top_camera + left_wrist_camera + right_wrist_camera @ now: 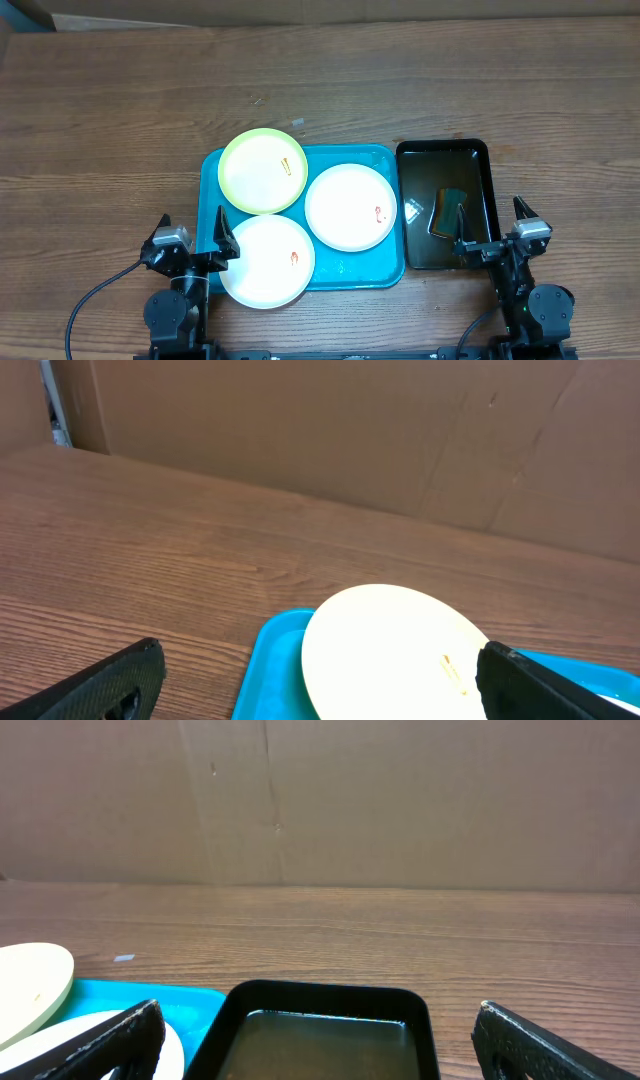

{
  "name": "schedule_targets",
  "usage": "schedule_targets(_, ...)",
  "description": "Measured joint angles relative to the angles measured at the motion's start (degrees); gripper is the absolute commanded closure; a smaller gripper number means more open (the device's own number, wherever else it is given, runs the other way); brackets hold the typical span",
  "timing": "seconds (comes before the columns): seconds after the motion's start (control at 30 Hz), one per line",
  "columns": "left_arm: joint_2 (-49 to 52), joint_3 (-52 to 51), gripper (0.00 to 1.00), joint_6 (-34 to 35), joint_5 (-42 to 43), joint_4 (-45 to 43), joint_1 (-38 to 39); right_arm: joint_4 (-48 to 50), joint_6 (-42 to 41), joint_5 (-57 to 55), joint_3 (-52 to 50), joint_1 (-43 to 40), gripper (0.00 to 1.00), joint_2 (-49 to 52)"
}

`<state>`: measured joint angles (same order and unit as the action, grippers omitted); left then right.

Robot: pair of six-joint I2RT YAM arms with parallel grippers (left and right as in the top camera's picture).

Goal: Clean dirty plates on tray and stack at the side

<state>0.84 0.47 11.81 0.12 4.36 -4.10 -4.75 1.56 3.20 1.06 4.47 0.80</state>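
Three plates lie on the turquoise tray (345, 270). The pale yellow-green plate (262, 170) sits at the tray's far left with a small orange smear; it also shows in the left wrist view (390, 645). A white plate (350, 207) with a red smear lies at the right. Another white plate (266, 260) with a red smear overhangs the tray's near left corner. My left gripper (193, 243) is open and empty at the near edge, left of that plate. My right gripper (493, 232) is open and empty over the near end of the black tray.
A black tray (445, 203) of murky water stands right of the turquoise tray, with a green-yellow sponge (449, 210) in it. The black tray also shows in the right wrist view (325, 1020). A cardboard wall stands behind the wooden table (120, 120).
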Motion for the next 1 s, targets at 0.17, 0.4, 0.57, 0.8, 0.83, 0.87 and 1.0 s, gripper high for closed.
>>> schedule_targets(0.17,0.00,0.00,0.00,0.00,0.00,0.00,0.00,0.00,0.00,0.00,0.00,0.00,0.00,0.00)
schedule_targets(0.4,0.00,0.00,0.00,0.00,0.02,0.00,0.00,-0.02,0.00,-0.02,0.00,0.00,0.00,0.00)
schedule_targets(0.57,0.00,0.00,0.00,0.00,-0.44,-0.33,0.00,-0.02,0.00,0.00,0.00,0.00,0.00,0.00)
schedule_targets(0.8,0.02,0.46,0.00,0.15,3.06,-3.04,0.00,0.00,-0.02,0.00,0.00,0.02,0.00,0.00)
schedule_targets(0.83,0.02,1.18,0.00,0.26,4.28,-1.92,0.00,-0.02,-0.04,0.00,0.00,0.00,0.00,0.00)
schedule_targets(0.87,0.02,2.25,0.00,0.28,5.20,-0.42,0.00,-0.02,-0.02,0.00,0.00,0.00,0.00,0.00)
schedule_targets(1.0,0.96,11.23,0.00,0.59,7.54,7.08,0.00,0.02,-0.02,0.00,0.00,0.00,0.00,0.00)
